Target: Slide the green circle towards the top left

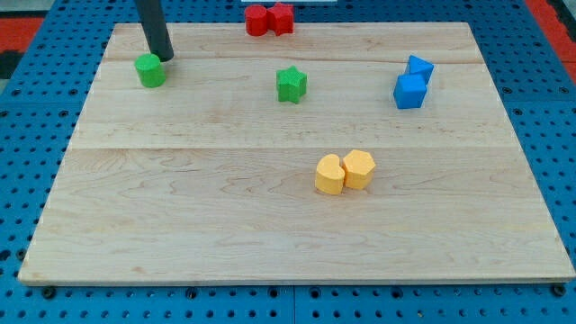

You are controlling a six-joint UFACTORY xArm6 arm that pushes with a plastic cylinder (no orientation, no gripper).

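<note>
My tip (166, 58) rests on the wooden board (270, 225) at the view's upper left; no claw shows on the rod, so its state cannot be told. The rod's upper part is cut off by the view's top edge. Nearest the tip: green circle (150, 70), just beside it to the lower left, touching or nearly so; contact cannot be confirmed. Next out, to the tip's right and slightly lower: green star (291, 85). To the tip's upper right, at the board's top edge: two red blocks (269, 19), touching, shapes hard to make out. Farther, to the lower right: two yellow blocks (345, 171), touching, one heart-like, one hexagon-like. Farthest right: two blue blocks (413, 83), touching, the rear one partly hidden. Count: green 2, red 2, yellow 2, blue 2.
</note>
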